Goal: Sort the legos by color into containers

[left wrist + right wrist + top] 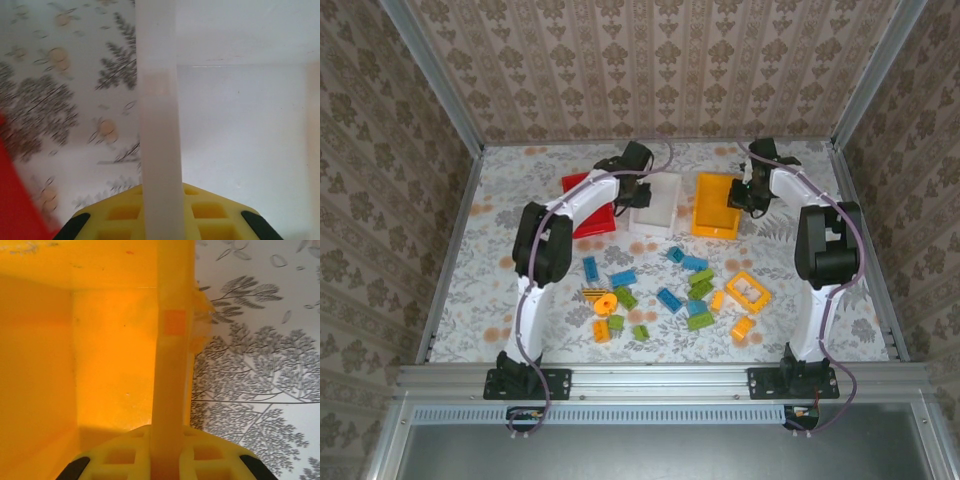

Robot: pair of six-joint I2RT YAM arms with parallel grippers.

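The right gripper (741, 198) is clamped on the right-hand wall of the orange bin (169, 365), the wall running straight up between its closed jaws. The left gripper (634, 194) straddles the left-hand wall of the white bin (158, 130) in the same way, and its fingers now pinch it. Both bins look bare inside. The red bin (590, 226) sits just left of the white one, partly under the left arm. The legos (665, 296) lie loose on the table (490, 280) nearer the arm bases, well apart from all three bins: blue, green and orange mixed. The step looks like placing the containers, with sorting not yet begun. Next, each arm probably needs a firm grip and a low, level drag so the bins slide without tipping
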